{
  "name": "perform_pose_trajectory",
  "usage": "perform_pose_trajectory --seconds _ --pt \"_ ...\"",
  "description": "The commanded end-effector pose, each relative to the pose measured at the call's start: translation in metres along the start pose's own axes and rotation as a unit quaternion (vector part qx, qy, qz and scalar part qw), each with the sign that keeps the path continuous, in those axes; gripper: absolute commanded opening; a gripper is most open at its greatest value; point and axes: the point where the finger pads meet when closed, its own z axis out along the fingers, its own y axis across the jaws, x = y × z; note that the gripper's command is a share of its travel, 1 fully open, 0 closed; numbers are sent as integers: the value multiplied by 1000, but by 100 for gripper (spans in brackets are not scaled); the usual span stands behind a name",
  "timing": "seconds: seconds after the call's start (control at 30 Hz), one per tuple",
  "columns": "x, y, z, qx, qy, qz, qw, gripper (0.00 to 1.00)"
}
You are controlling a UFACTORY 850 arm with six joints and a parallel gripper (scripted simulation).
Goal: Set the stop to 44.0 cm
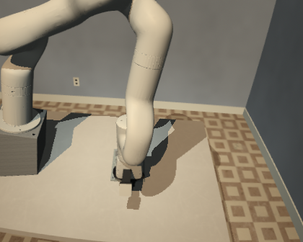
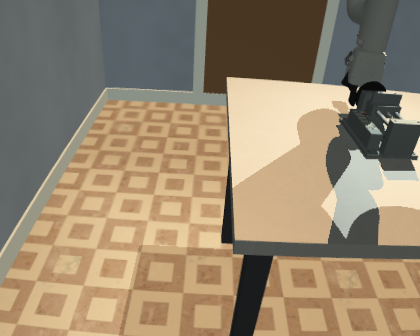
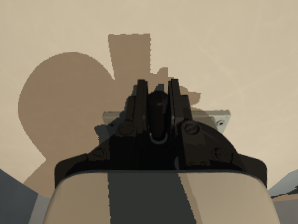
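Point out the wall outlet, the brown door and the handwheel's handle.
Wall outlet [image 1: 76, 81]: top view, faceplate centre.
Brown door [image 2: 266, 47]: exterior view, middle of its panel.
Handwheel's handle [image 3: 158, 106]: wrist view, its rounded upper part.
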Motion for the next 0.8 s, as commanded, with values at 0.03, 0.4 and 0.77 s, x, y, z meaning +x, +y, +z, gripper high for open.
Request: perform_pose_trajectory --seconds 0.03,0.4,0.77 --pt "0 -7 -7 0 -1 0 1000 6" --pt "0 -13 -23 0 -1 0 1000 6" --pt "1 1 -55 0 -1 0 1000 6"
